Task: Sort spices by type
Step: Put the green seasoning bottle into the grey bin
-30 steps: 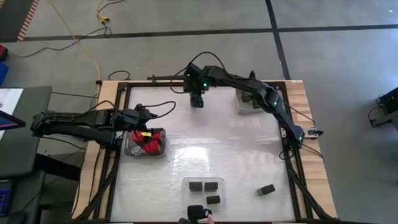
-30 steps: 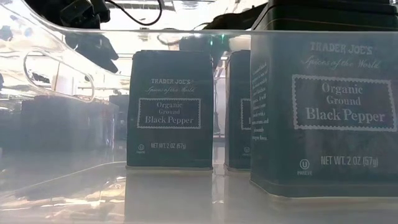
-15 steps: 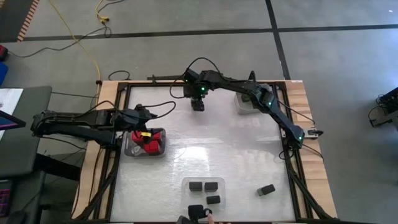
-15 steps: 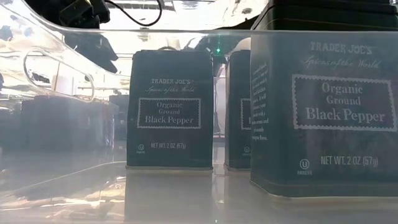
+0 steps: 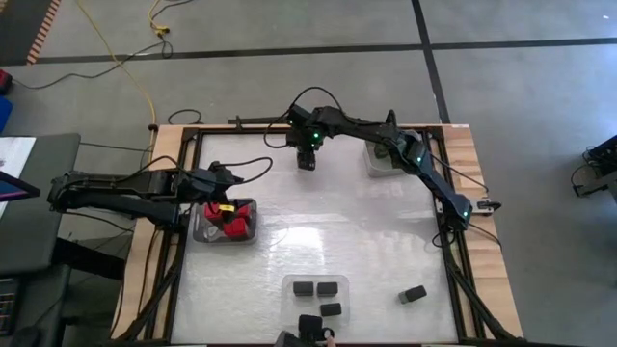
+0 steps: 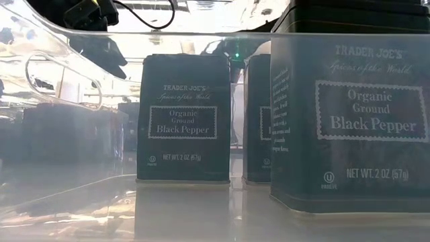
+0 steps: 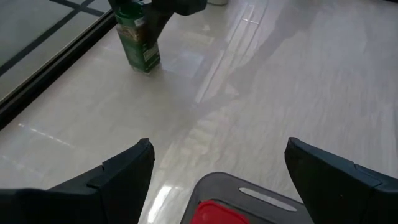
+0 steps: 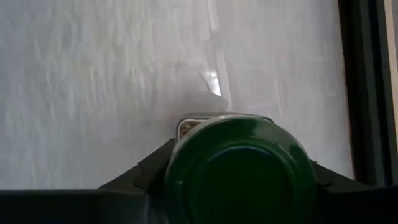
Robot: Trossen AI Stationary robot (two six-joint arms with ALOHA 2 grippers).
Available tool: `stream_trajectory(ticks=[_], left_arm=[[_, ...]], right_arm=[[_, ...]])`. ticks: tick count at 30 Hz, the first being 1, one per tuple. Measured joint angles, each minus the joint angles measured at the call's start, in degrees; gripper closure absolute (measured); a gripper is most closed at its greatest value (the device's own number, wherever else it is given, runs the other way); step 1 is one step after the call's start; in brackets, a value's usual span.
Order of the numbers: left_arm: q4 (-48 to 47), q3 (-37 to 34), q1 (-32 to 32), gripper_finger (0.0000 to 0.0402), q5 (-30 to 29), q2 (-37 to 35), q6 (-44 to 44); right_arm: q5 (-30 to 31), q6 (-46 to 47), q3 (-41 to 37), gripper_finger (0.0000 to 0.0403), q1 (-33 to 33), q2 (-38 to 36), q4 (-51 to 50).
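Note:
A green-lidded jar (image 7: 138, 38) stands upright near the table's far edge, left of centre, and my right gripper (image 5: 307, 157) is shut on it from above. Its green lid (image 8: 239, 169) fills the lower middle of the right wrist view. My left gripper (image 7: 217, 168) hangs open over a grey tray (image 5: 249, 231) at the table's left that holds red blocky containers (image 5: 227, 224). Black pepper boxes (image 6: 183, 117) stand in a clear tray (image 5: 316, 287) by the near edge. One black box (image 5: 415, 294) lies loose on the table to the right of it. My right gripper holds the green-lidded jar at its lid end (image 8: 186, 155), pinched between the two fingers, one on each side. The fingers come from above, pointing down. The jar stays upright below them, with its base (image 7: 144, 65) at the table top or just above it; which, I cannot tell.
A second tray (image 5: 386, 159) with green-lidded jars sits at the far right. Another black box (image 5: 308, 326) lies at the near edge, with a person's fingertip (image 5: 325, 334) beside it. The wide middle of the white table (image 5: 347, 222) carries nothing.
My right arm's wrist has shifted a little over the far edge, while its gripper has come down onto the green-lidded jar. My left arm has kept still above the red containers.

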Motion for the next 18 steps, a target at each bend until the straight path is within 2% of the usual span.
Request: stream_trajectory(ticks=[3,12,18], left_arm=[[0.0,0.0,0.0,0.0055,0.0,0.0,0.01],[0.02,0.0,0.0,0.0055,-0.02,0.0,0.01],[0.04,0.0,0.0,0.0055,-0.02,0.0,0.0]], right_arm=[[0.09,0.16,0.0,0.0185,0.03,-0.02,-0.25],[0.11,-0.03,-0.02,0.0187,0.4,-1.48,-3.99],[0.07,0.14,0.0,0.0187,-1.08,-8.75,-10.43]])
